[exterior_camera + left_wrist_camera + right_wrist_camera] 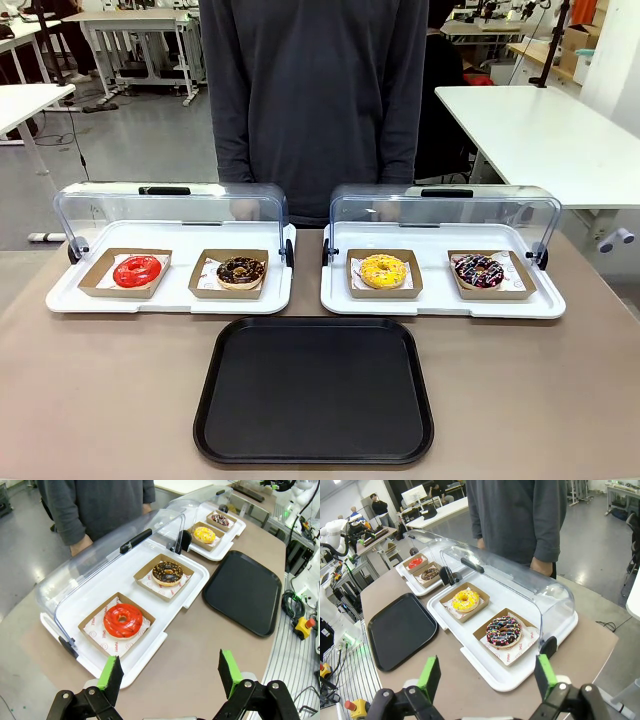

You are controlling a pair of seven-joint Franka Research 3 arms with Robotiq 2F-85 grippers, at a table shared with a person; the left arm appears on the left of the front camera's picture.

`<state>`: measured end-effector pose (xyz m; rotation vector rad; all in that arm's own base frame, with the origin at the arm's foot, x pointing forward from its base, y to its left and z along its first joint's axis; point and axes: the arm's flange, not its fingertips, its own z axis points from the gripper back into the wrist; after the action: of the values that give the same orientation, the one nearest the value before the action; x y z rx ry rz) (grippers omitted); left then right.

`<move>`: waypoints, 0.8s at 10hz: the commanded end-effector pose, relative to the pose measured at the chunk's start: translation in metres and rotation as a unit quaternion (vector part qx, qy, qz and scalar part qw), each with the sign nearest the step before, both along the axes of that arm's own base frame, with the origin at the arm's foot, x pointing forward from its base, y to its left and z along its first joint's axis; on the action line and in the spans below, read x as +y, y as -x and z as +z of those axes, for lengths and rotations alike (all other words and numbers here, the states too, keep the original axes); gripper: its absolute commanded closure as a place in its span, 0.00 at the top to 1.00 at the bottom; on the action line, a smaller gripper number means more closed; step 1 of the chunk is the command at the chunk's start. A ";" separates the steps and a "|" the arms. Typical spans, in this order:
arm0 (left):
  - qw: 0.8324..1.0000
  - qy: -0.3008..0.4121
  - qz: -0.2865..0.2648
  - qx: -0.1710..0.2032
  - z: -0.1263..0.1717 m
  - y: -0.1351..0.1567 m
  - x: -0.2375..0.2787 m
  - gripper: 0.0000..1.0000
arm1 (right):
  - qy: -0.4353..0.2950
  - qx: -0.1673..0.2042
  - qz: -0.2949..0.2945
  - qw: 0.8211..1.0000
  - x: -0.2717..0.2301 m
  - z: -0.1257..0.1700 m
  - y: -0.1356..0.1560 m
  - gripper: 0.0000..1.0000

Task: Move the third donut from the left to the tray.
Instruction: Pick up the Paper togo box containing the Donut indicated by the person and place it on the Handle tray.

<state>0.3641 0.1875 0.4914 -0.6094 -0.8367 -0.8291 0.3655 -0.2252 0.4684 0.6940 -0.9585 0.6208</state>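
Both open, holding nothing: left end effector [170, 672], right end effector [487, 677]; free desk [100, 400] rings the tray [313, 390]; beyond it, yellow sprinkled donut [383, 270] in brown holder [385, 293]

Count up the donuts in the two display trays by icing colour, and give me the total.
Red-iced donut: 1
Chocolate-iced donuts: 2
Yellow-iced donut: 1
Total: 4
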 end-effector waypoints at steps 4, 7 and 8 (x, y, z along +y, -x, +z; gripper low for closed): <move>1.000 0.003 -0.001 0.002 0.002 0.001 -0.001 1.00 | -0.006 -0.014 -0.001 1.000 -0.001 0.001 -0.004 1.00; 1.000 0.003 -0.001 0.002 0.002 0.001 -0.001 1.00 | -0.006 -0.014 -0.001 1.000 -0.001 0.001 -0.004 1.00; 1.000 0.003 -0.001 0.002 0.002 0.001 -0.001 1.00 | -0.006 -0.014 -0.001 1.000 -0.001 0.001 -0.004 1.00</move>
<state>0.3641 0.1875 0.4914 -0.6094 -0.8367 -0.8291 0.3655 -0.2252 0.4684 0.6940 -0.9585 0.6208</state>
